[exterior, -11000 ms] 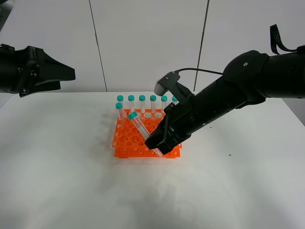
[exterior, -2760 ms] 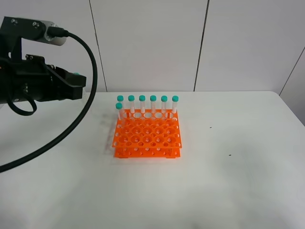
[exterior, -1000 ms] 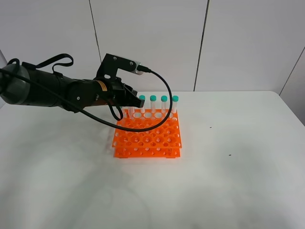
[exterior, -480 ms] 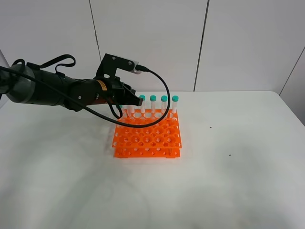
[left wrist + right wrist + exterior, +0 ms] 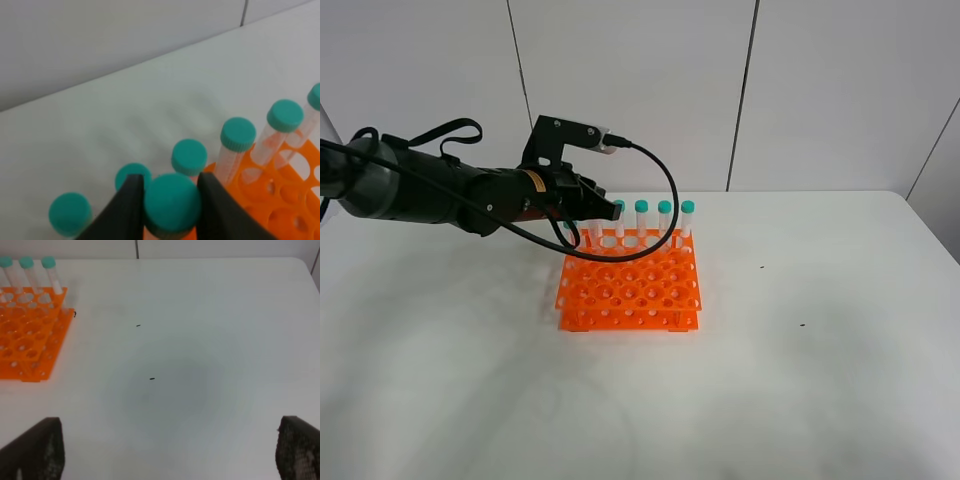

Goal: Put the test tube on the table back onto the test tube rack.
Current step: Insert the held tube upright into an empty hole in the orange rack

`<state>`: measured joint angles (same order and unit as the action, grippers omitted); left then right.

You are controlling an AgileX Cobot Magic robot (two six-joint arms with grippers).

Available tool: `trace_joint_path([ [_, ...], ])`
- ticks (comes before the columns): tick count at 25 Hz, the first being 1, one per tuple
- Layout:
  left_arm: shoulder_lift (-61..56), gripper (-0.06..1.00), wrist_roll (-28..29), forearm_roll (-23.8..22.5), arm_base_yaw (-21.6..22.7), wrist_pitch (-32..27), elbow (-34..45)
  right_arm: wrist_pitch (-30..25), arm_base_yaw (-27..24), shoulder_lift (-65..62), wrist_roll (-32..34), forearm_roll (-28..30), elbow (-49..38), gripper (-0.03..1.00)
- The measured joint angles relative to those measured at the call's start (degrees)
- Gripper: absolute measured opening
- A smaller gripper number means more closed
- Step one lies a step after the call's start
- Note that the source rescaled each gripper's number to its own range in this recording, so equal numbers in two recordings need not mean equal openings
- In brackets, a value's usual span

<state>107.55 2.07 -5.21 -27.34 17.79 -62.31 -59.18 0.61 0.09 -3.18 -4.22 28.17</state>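
Findings, taken with 12 o'clock toward the back wall (image 5: 630,90) in the high view.

1. My left gripper (image 5: 171,202) is clamped on the teal cap of the test tube (image 5: 172,199). One black finger (image 5: 125,210) presses each side of the cap, with no gap visible. The tube's body below the cap is hidden from my wrist camera, so I cannot tell whether its tip is in a hole.

2. In the high view this gripper (image 5: 592,212) sits over the 11 o'clock corner of the test tube rack (image 5: 630,285), at the back row. My arm reaches in from 9 o'clock.

3. The rack is orange and stands on the white table (image 5: 800,380), near its middle. Four capped other tubes (image 5: 664,215) stand upright in the back row toward 3 o'clock of my gripper. The wrist view shows further teal caps close around the held one, on both sides.

4. My right gripper (image 5: 170,440) is spread wide with nothing between its fingers (image 5: 42,447). It is above bare table, well apart from the rack, which lies toward 10 o'clock in that wrist view. It is outside the high view
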Motion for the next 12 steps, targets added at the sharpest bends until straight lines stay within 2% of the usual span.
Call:
trace_joint_path([
  [9,1.02,0.0,0.12,0.0,0.0,2.19,-0.12,0.06,0.0,0.0,0.0,0.0,0.0,0.92],
  [12,1.02,0.0,0.17,0.0,0.0,1.2,-0.23,0.06,0.0,0.0,0.0,0.0,0.0,0.92],
])
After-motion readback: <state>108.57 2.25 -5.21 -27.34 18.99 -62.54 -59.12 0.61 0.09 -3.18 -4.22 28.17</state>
